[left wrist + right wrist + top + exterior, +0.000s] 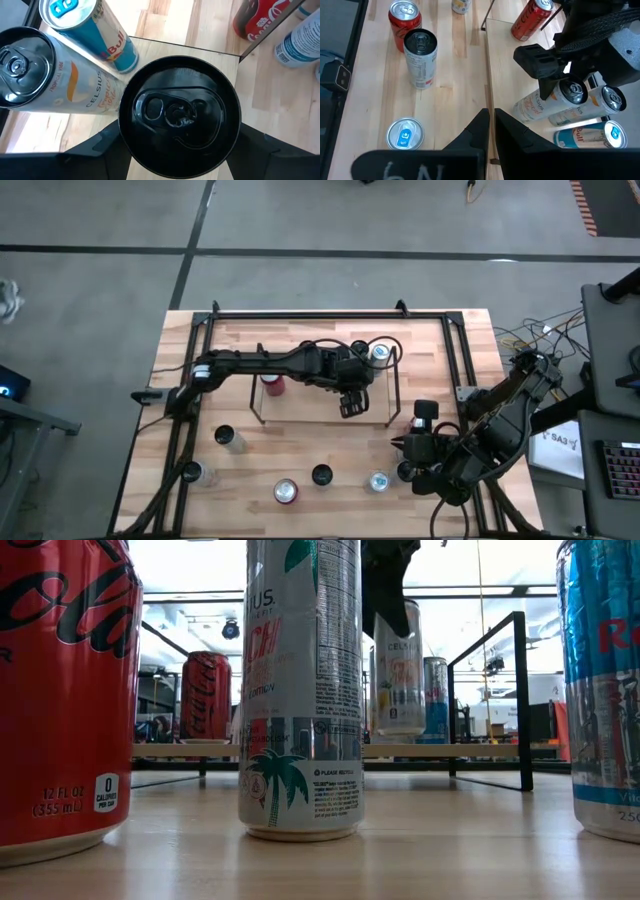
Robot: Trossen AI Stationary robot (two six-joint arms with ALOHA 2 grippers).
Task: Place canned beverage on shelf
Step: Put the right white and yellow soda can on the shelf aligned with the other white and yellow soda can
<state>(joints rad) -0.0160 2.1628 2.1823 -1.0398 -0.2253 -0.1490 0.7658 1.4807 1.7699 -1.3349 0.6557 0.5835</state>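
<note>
Over the right end of the shelf (325, 418), the left gripper (350, 406) clamps a black-topped can (179, 116) between its fingers, beside a Celsius can (47, 70) and a blue Red Bull can (97, 30) standing on the wood base. A red cola can (272, 384) stands at the shelf's left end, with bare base between it and the gripper (the widest free stretch). The shelf's black wire end frame (520, 700) borders the right side. The right gripper (489, 131) waits over the table's right front corner, fingers closed on nothing. In the low view, front cans cut off much of the shelf; the held can's body shows just right of the middle one.
</note>
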